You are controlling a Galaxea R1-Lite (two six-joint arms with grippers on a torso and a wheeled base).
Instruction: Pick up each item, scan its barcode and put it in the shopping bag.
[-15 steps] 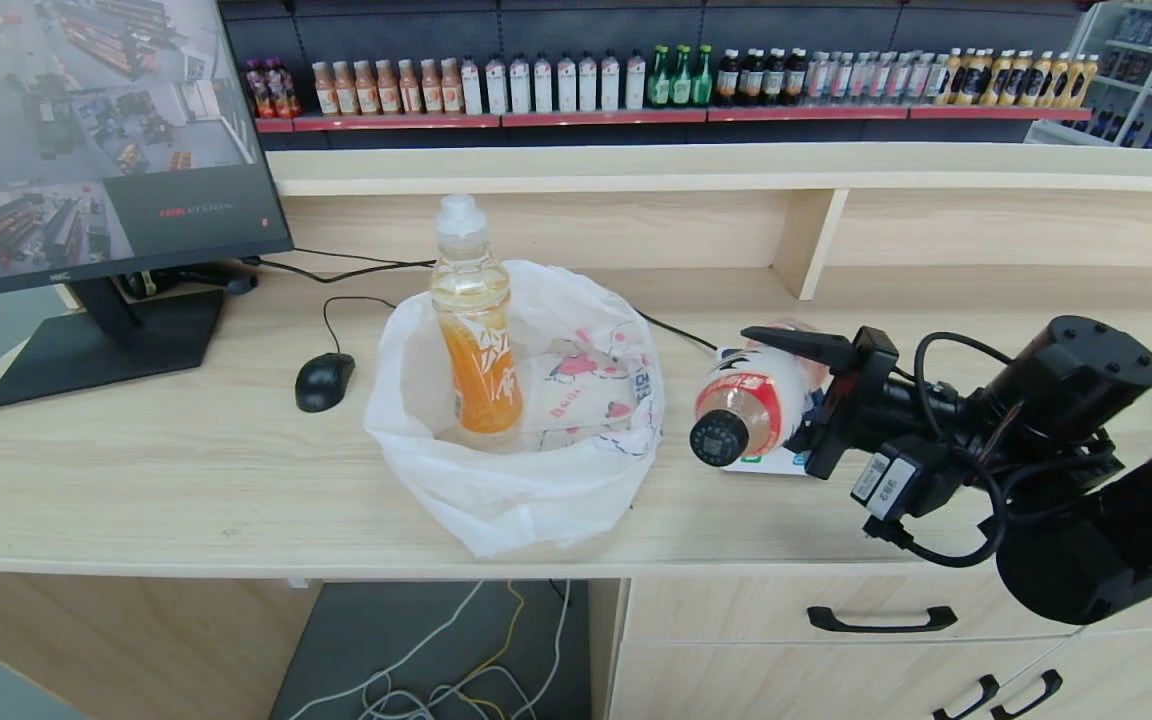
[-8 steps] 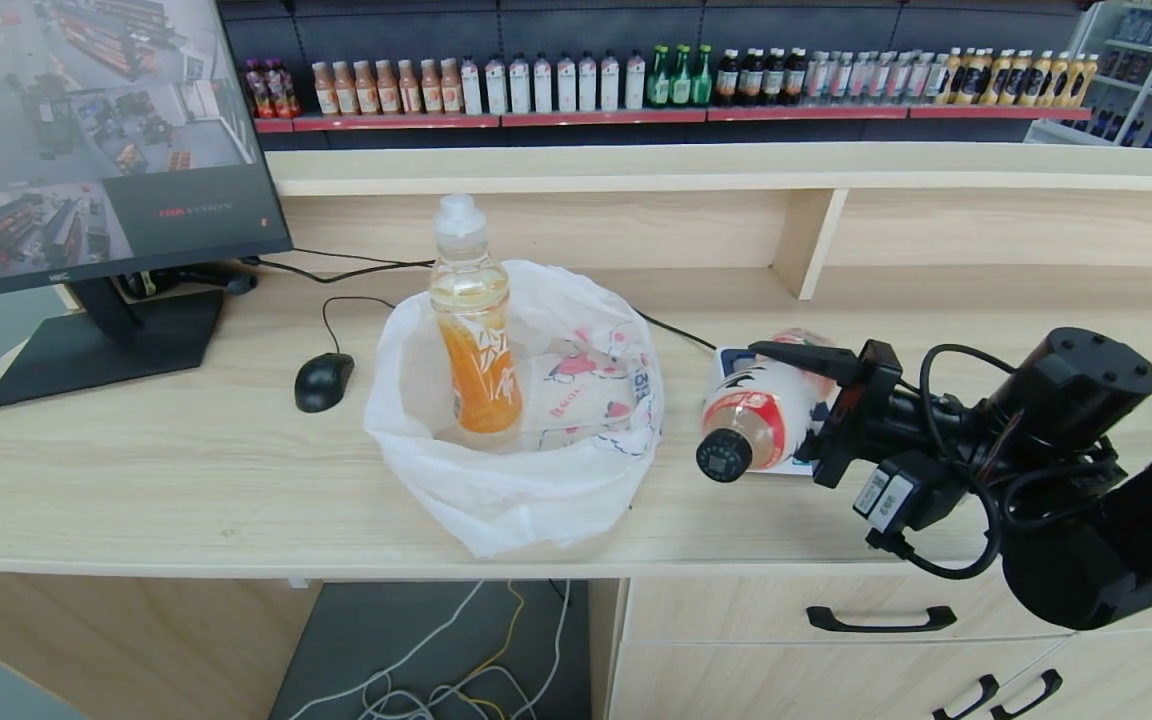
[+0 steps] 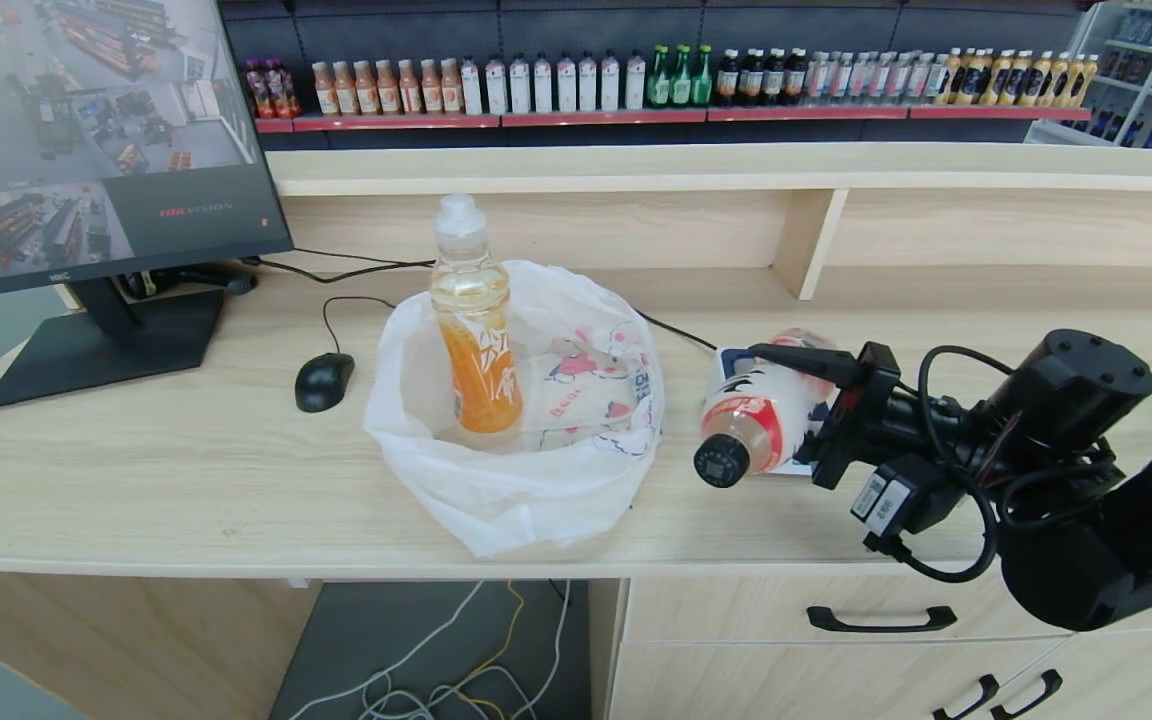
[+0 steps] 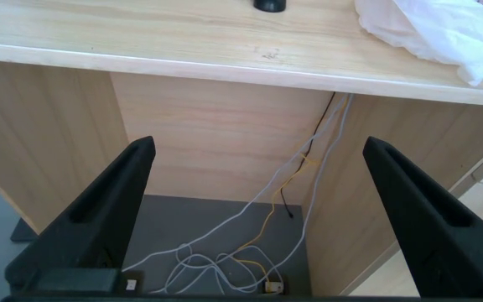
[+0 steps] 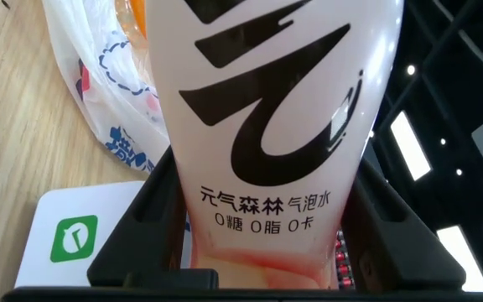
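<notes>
My right gripper (image 3: 774, 398) is shut on a white-labelled bottle (image 3: 756, 405) with a red band and a dark cap. It holds the bottle on its side just above a flat white scanner pad (image 3: 732, 362), right of the shopping bag. In the right wrist view the bottle (image 5: 267, 126) stands between the fingers, with the pad (image 5: 65, 239) and its green icon beneath. The white plastic shopping bag (image 3: 526, 490) holds an upright orange drink bottle (image 3: 476, 340) and a pink-printed packet (image 3: 581, 390). My left gripper (image 4: 258, 222) hangs open in front of the counter's front edge, with nothing in it.
A monitor (image 3: 86, 130) on a black stand is at the back left, and a black mouse (image 3: 324, 381) with its cable lies left of the bag. A raised ledge with a divider (image 3: 808, 240) runs along the back. Drawer handles (image 3: 881, 620) are under the counter; loose cables (image 4: 225, 260) lie on the floor.
My right gripper has lowered the bottle slightly toward the scanner pad and drawn back a little to the right. In the last half second it barely moved.
</notes>
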